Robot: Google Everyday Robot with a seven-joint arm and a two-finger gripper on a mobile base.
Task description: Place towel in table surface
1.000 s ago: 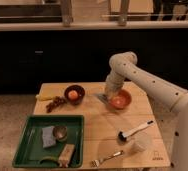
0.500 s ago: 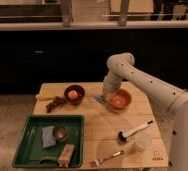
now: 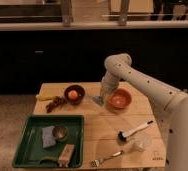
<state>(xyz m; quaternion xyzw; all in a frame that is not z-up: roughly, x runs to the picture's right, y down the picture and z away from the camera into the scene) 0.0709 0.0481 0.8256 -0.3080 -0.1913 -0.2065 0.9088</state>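
The hand (image 3: 101, 98) hangs low over the tabletop (image 3: 107, 127), between the dark bowl (image 3: 74, 94) and the orange bowl (image 3: 119, 99). If its fingers are spread or closed, I cannot tell. A small grey thing is just under it, perhaps the towel (image 3: 97, 100), but this is not sure. There are two bowls on the wood; one green tray (image 3: 22, 150) with a blue sponge (image 3: 48, 136) and a small round cup (image 3: 60, 132); one brush (image 3: 134, 131); one fork (image 3: 106, 159); one clear cup (image 3: 141, 142).
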